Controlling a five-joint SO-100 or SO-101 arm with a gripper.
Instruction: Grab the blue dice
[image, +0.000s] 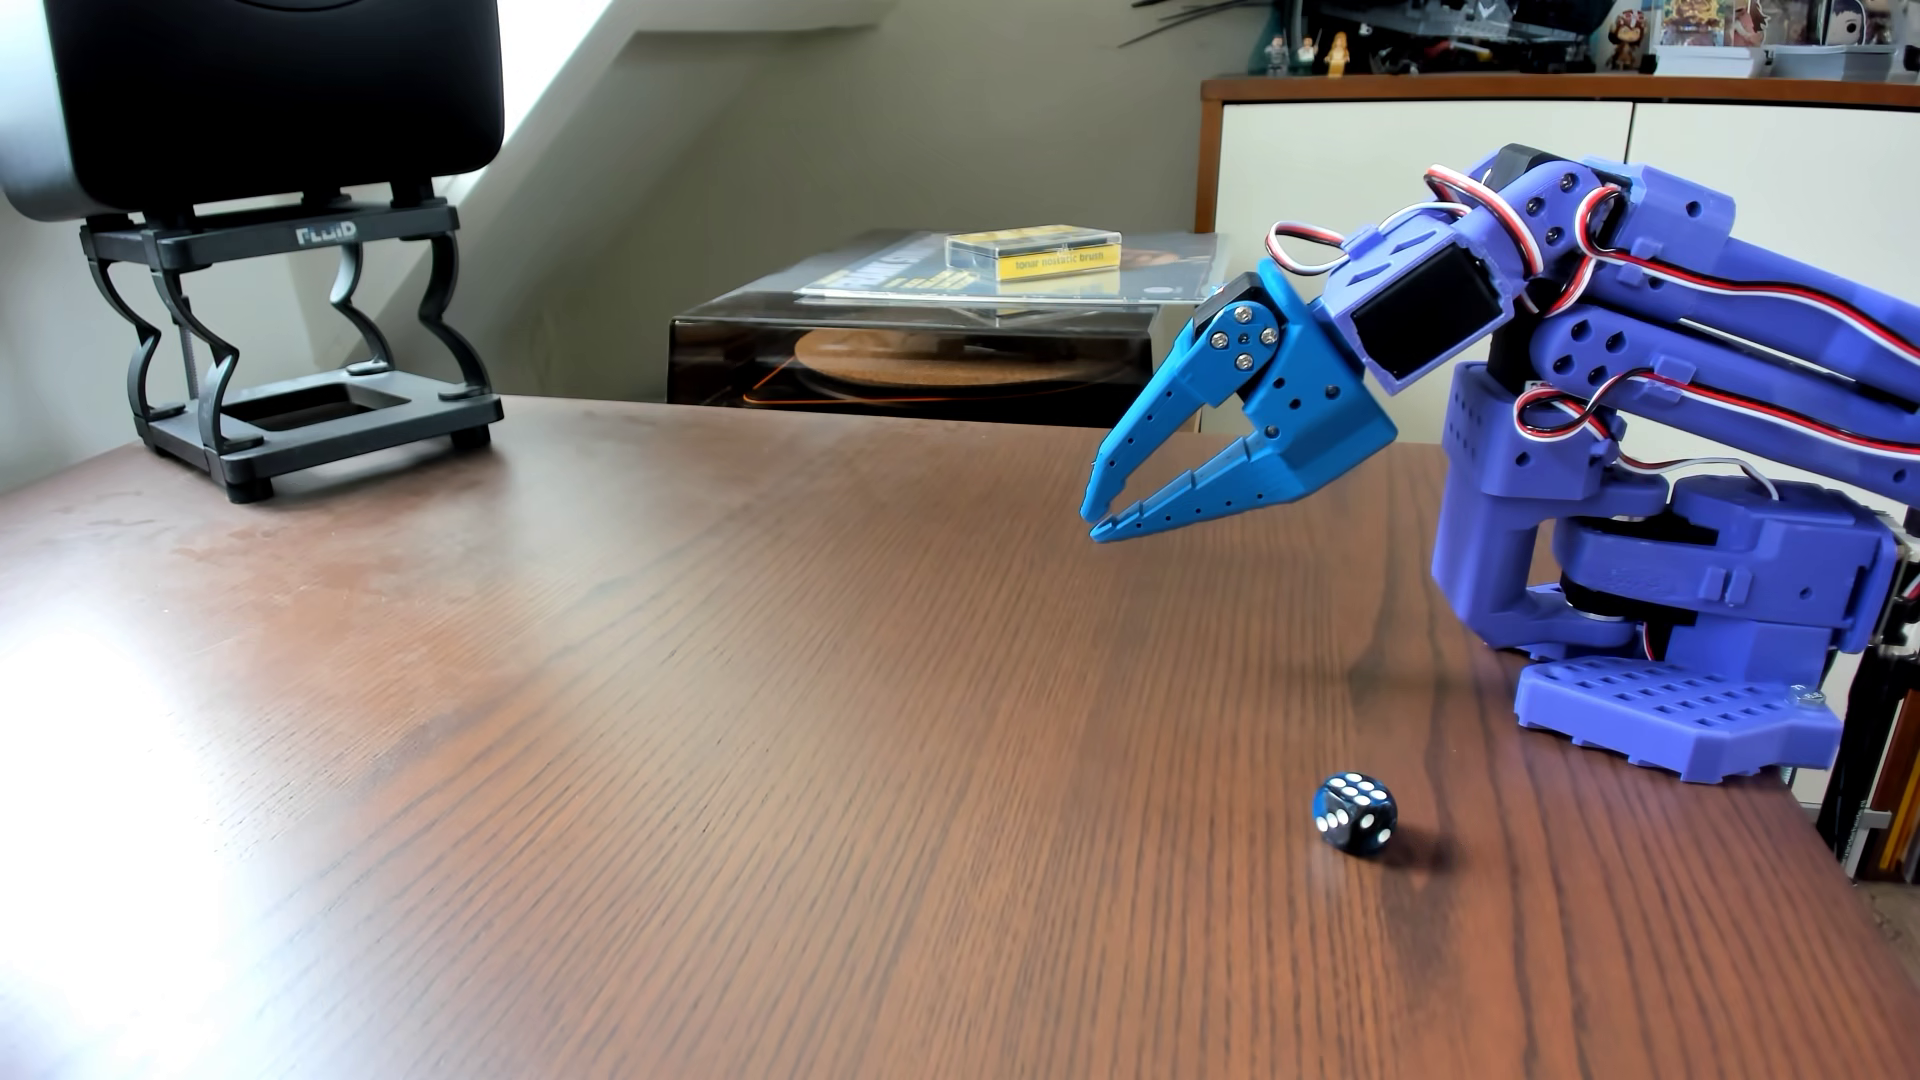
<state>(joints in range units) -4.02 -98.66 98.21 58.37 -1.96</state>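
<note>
The blue dice (1354, 813) is a small dark navy die with white pips. It lies on the brown wooden table (727, 727) at the front right, near the arm's base (1673, 717). My bright blue gripper (1093, 524) hangs in the air above the table, up and to the left of the die, pointing down-left. Its fingertips nearly touch and nothing is between them. The gripper is well apart from the die.
A black speaker on a black stand (291, 343) sits at the table's back left corner. A turntable with a clear lid (914, 343) stands behind the table's back edge. A cabinet (1455, 156) is at the back right. The table's right edge runs close to the arm's base.
</note>
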